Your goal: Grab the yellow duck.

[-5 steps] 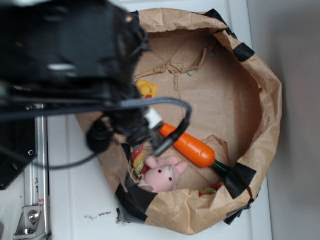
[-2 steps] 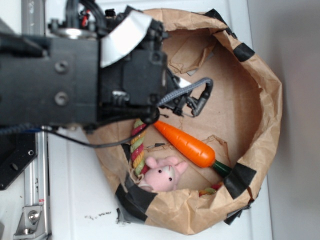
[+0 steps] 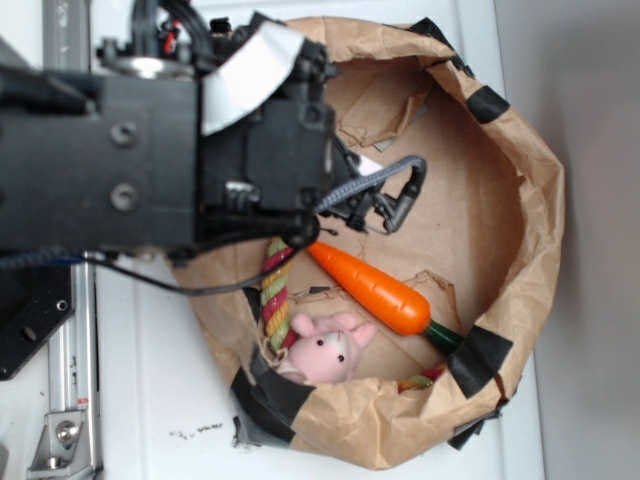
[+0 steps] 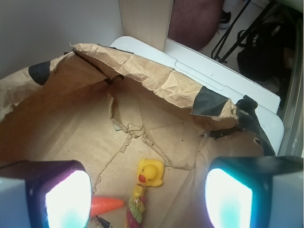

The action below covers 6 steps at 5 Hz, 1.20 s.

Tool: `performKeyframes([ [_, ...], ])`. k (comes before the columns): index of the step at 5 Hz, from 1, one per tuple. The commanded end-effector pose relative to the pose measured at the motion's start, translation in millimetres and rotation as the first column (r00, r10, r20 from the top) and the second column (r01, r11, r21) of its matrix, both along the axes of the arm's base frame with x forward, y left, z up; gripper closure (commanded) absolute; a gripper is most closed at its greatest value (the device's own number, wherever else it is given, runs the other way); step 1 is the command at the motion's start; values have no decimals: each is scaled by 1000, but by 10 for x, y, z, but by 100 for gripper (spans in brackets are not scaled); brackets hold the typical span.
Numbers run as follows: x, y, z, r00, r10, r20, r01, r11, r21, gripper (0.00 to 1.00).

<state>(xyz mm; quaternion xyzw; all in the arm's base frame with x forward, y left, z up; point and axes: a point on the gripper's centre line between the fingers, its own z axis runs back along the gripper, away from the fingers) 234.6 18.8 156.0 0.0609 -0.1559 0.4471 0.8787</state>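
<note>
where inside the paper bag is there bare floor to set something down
Bare paper lies between the carrot and the bag's right wall, and beyond the yellow duck toward the far wall. Crowded: pink pig, rope toy, carrot near the rim.

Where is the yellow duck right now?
In the wrist view the yellow duck sits on the floor of the paper bag, low centre between the open gripper's fingers, just above the rope toy. The arm hides it in the exterior view.
</note>
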Motion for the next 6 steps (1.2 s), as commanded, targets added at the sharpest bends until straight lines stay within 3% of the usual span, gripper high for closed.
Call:
performKeyframes([
  [1,199,-30,-425,989,-133,63,143,971,-190,0],
  [2,116,-122,-570,970,-233,67,242,949,-202,0],
  [3,95,-74,-642,971,-232,53,238,953,-186,0],
  [6,179,215,-921,981,-194,31,196,969,-150,0],
])
